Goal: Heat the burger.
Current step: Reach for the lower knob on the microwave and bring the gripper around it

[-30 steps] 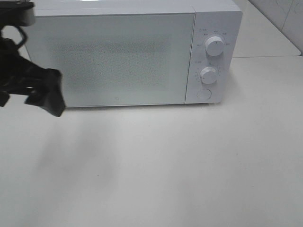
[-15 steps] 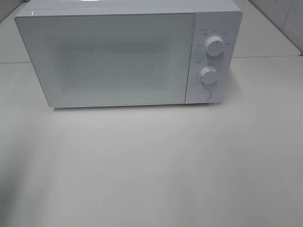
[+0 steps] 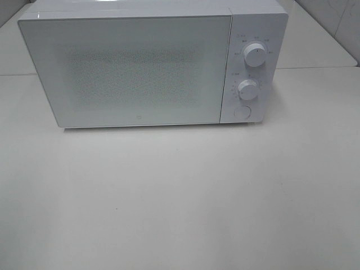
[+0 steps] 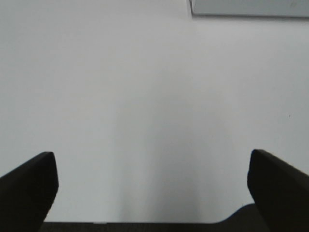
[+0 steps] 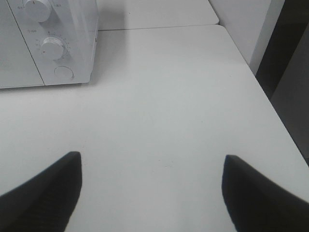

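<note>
- A second ago my left arm stood dark in front of the microwave's (image 3: 152, 67) left edge in the high view. It has since pulled out of that view, and the whole door (image 3: 129, 70) now shows.
- The left gripper (image 4: 152, 164) has its jaws spread wide over the bare white table (image 3: 180, 197), with nothing between them. A corner of the microwave sits well ahead of it.
- The right gripper (image 5: 152, 159) is also spread apart and holds nothing. It hangs over the table near the microwave's control side.
- The microwave door is shut, and its speckled window is too frosted for me to see through.
- The upper knob (image 3: 255, 55), lower knob (image 3: 247, 89) and round button (image 3: 242, 112) run down the panel.
- The burger shows in none of my views, so I cannot tell where it lies relative to either gripper.
</note>
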Robot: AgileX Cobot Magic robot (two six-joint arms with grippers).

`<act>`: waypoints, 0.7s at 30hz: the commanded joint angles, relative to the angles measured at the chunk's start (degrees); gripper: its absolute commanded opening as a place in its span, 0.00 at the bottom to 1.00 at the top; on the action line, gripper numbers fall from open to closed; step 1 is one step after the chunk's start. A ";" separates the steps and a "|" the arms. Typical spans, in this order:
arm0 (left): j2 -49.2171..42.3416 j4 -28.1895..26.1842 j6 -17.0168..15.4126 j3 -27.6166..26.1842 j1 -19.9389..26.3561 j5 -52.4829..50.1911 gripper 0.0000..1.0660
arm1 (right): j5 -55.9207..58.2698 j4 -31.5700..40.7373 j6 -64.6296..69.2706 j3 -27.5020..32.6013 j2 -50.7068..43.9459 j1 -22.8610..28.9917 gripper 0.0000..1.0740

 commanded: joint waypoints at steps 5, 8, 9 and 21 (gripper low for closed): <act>-17.19 0.00 -0.34 0.23 0.06 0.34 0.94 | -0.40 -0.11 0.11 -0.06 -1.60 -0.40 0.71; -15.58 0.00 -0.34 0.23 0.11 0.34 0.94 | -0.40 -0.46 0.11 -0.06 -1.55 -0.40 0.71; -15.30 0.00 -0.34 0.23 0.11 0.34 0.94 | -0.46 -0.46 0.11 -0.06 -1.32 -0.40 0.71; -15.36 0.00 -0.34 0.23 0.11 0.34 0.94 | -0.46 -0.29 0.11 -0.06 -1.32 -0.40 0.71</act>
